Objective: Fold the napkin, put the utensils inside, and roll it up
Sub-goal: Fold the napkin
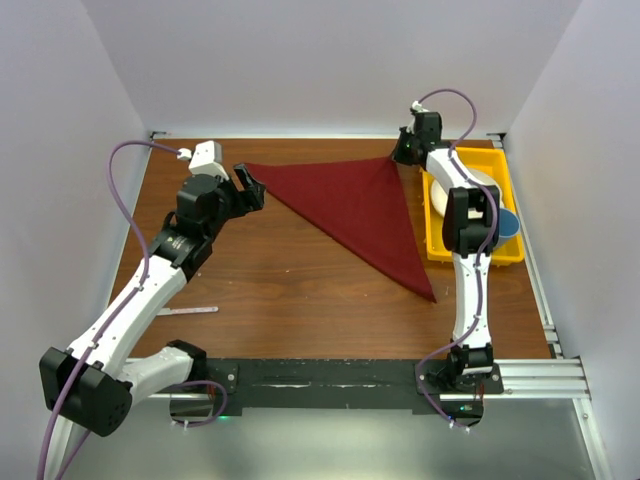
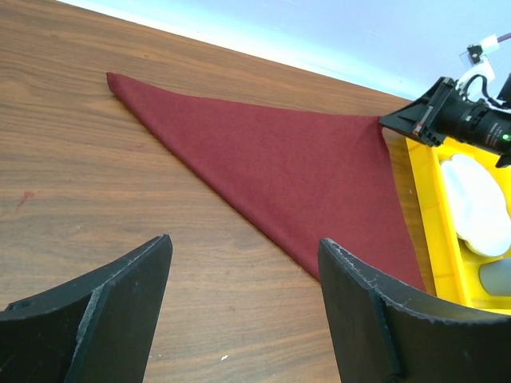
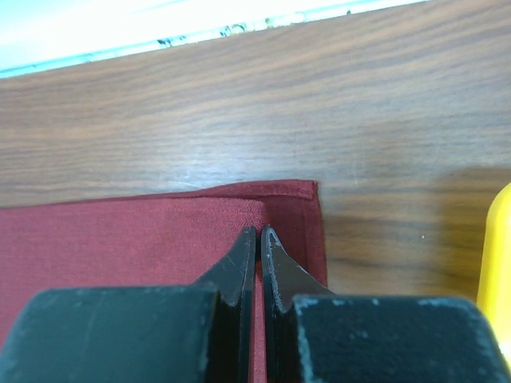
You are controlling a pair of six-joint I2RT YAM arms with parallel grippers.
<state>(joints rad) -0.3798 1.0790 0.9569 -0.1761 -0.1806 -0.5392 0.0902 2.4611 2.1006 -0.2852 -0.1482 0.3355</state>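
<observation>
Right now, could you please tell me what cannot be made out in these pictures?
- Top view: the utensil is too small to tell fork, knife or spoon.
- Top view: the right arm covers much of the plate and blue cup in the yellow bin.
- Right wrist view: the right gripper, shut, hides how much of the napkin it pinches.

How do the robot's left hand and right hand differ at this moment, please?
The left hand is wide open; the right hand is shut. The left hand holds nothing, beside the left corner of the napkin; the right hand pinches the napkin at its far right corner. Both have black fingers.
</observation>
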